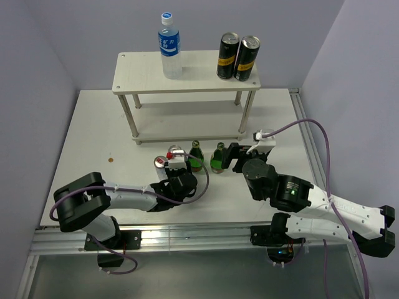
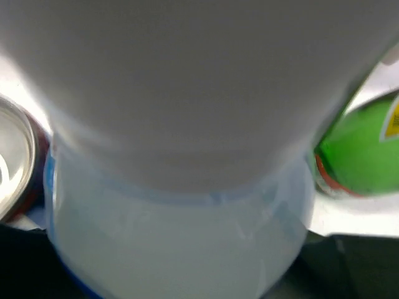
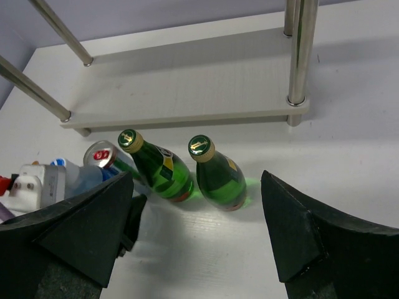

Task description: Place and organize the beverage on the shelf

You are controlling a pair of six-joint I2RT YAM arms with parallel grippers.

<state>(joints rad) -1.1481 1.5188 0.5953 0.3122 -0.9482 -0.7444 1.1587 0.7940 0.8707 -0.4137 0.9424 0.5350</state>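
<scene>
Soft, even overhead light keeps the white worktop (image 1: 87,143) bright, with only faint shadows under the shelf (image 1: 199,78). The left wrist view is partly out of focus — a pale bottle (image 2: 174,243) fills it as blur. The right wrist view is sharp; one green bottle (image 3: 219,179) throws a green glow on the surface beside it.

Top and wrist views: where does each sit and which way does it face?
Top: above and behind the bases, looking down at the table and shelf; left arm and right arm show.
Left wrist: pressed close to a pale bottle, a can at its left; own dark fingers at the lower corners.
Right wrist: raised, facing the shelf's lower board over two green bottles; open right tool frames them.
Shared: green bottles appear in top and right wrist.
</scene>
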